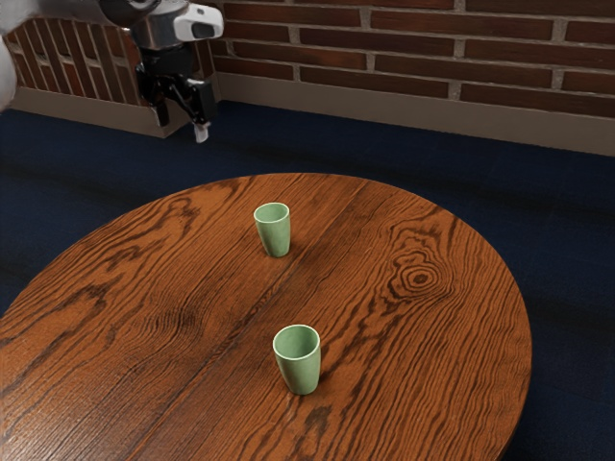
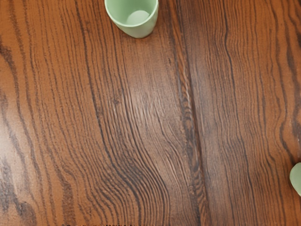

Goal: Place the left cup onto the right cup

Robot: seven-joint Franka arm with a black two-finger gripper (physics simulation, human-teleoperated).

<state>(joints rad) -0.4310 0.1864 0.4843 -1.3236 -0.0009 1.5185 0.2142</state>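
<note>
At the far left of the scene, high above the round wooden table (image 1: 144,317), my gripper (image 1: 183,120) hangs with its fingers apart and empty. Two green cups stand upright and well apart on the tabletop: the far cup (image 1: 273,229) near the centre, the near cup (image 1: 297,358) toward the front edge.

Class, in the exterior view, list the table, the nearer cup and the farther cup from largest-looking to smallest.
1. table
2. nearer cup and farther cup: alike in shape; the nearer looks slightly bigger, perhaps only from nearness, so unranked.
</note>
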